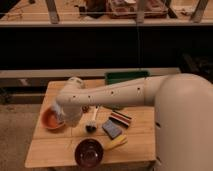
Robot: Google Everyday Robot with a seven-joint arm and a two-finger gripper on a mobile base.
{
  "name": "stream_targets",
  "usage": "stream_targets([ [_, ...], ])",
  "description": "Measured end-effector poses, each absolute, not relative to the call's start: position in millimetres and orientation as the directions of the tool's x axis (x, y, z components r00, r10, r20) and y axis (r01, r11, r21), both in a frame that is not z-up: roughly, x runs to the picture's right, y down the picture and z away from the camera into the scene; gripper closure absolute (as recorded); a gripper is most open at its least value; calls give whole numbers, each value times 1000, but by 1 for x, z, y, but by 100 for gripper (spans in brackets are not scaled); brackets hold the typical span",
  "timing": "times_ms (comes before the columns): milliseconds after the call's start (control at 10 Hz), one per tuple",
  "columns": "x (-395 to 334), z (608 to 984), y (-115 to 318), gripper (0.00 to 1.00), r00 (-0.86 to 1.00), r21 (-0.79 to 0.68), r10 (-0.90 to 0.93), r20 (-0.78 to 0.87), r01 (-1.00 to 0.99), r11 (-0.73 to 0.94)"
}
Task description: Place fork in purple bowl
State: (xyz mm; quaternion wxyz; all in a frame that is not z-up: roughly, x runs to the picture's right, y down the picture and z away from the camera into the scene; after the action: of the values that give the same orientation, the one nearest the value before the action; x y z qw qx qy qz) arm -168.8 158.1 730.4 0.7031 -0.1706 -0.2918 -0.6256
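Note:
The purple bowl (89, 152) sits near the front edge of the wooden table (50, 155), dark and glossy inside. My white arm reaches from the right across the table. Its gripper (62, 119) hangs down at the left, at the right rim of the orange-red bowl (49, 120) and well behind and to the left of the purple bowl. I cannot make out the fork; it may be hidden by the gripper.
A white-handled brush with a black head (92, 122) lies mid-table. A blue block (112, 129), a striped packet (121, 118) and a yellow object (116, 144) lie to the right of it. A green bin (126, 77) stands at the back edge.

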Motion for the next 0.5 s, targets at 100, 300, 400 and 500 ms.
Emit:
stream_targets([
  [100,-162,724,151,83,42,132,-787,615,979,156],
  [300,-153,714,147,83,16,154,-802,598,979,135],
  [400,-150,711,149,83,-1,168,-806,592,978,122],
  [500,-143,709,152,83,-16,185,-812,584,976,114],
])
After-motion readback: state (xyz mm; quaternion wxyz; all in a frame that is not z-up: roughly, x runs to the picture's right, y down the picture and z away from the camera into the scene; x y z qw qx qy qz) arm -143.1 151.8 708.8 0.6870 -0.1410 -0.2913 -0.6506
